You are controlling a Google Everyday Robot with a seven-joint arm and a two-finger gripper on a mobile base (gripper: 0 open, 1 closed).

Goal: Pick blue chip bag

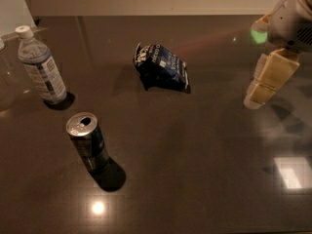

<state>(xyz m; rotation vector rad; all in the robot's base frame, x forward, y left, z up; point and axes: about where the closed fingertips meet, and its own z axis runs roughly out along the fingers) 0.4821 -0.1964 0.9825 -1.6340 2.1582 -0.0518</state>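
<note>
The blue chip bag point(162, 67) is a crumpled dark navy foil bag with white lettering. It lies on the dark table point(204, 150), a little behind the middle. My gripper point(257, 96), with cream-coloured pads under a white wrist, hangs at the right edge of the view. It is above the table, well to the right of the bag and apart from it. It holds nothing that I can see.
An upright dark drink can point(88, 143) with a silver top stands at the front left. A clear water bottle point(41, 72) with a white cap stands at the far left. A pale wall runs along the table's back edge.
</note>
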